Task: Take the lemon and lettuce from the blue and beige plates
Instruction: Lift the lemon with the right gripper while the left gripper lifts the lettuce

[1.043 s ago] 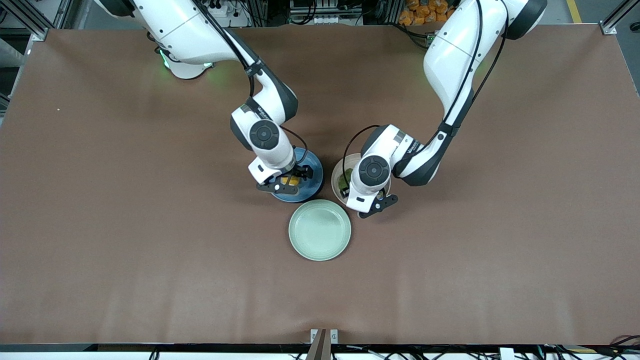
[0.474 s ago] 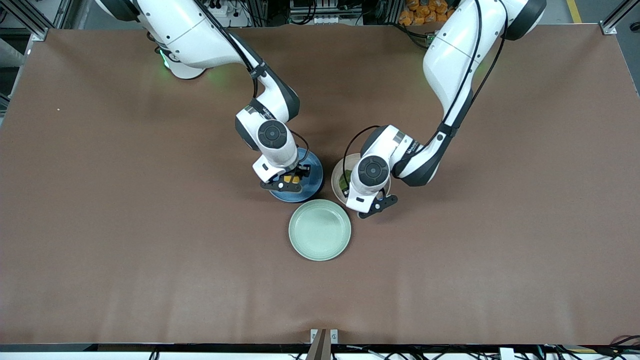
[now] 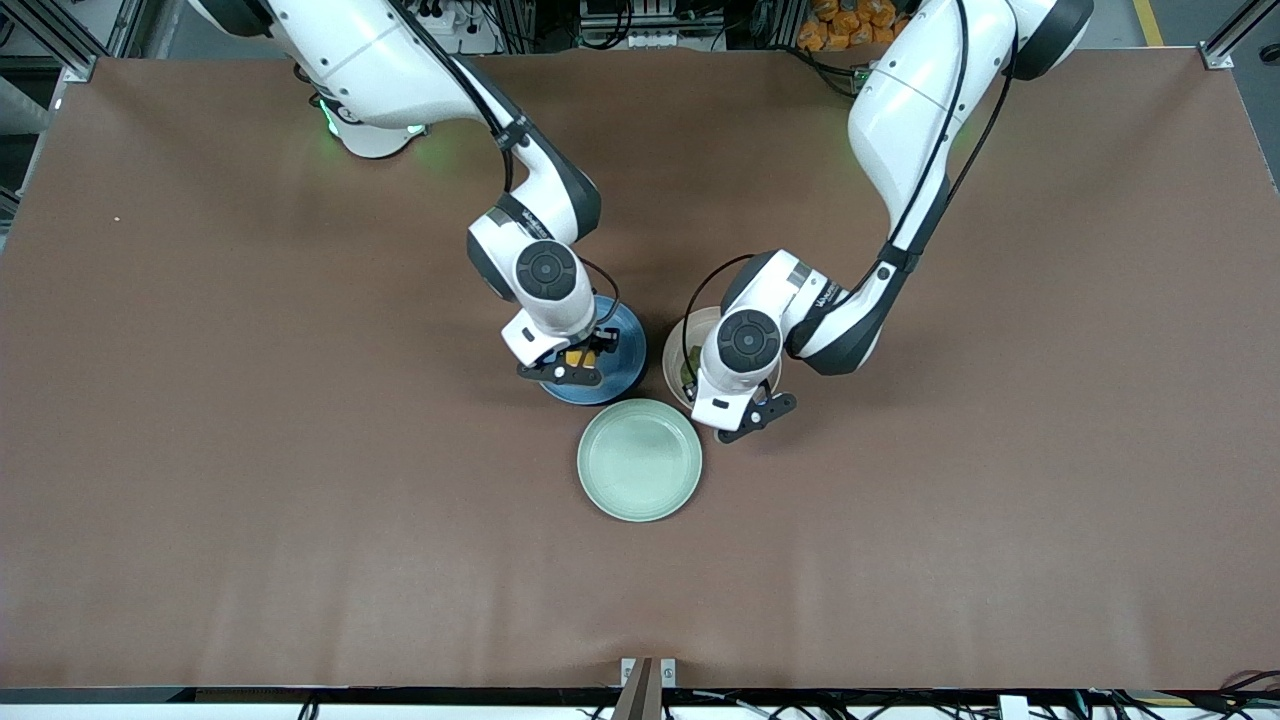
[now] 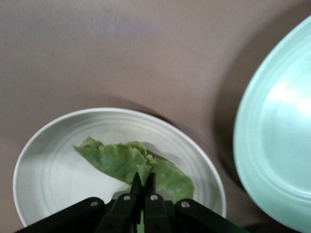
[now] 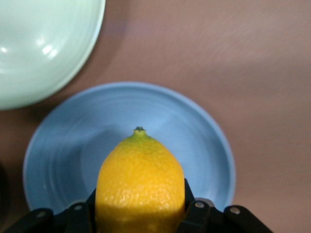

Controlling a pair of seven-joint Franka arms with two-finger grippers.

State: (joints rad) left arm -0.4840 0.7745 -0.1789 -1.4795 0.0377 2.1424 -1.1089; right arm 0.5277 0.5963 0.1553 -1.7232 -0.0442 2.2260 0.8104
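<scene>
My right gripper (image 3: pixel 577 358) is shut on the yellow lemon (image 3: pixel 574 357) and holds it just over the blue plate (image 3: pixel 627 350). In the right wrist view the lemon (image 5: pixel 140 179) fills the space between the fingers (image 5: pixel 192 206), above the blue plate (image 5: pixel 68 150). My left gripper (image 4: pixel 144 179) is shut on the edge of the green lettuce (image 4: pixel 119 160), which lies on the beige plate (image 4: pixel 46 179). In the front view the left wrist hides most of the beige plate (image 3: pixel 673 345); a bit of lettuce (image 3: pixel 688 362) shows.
A pale mint-green plate (image 3: pixel 640 460) lies on the table nearer to the front camera than the two other plates, close to both. It also shows in the left wrist view (image 4: pixel 277 141) and the right wrist view (image 5: pixel 39 43). The brown table (image 3: pixel 300 500) surrounds them.
The right wrist has shifted a little toward the left arm's end of the table, and the right gripper has closed on the lemon. The left arm has barely moved.
</scene>
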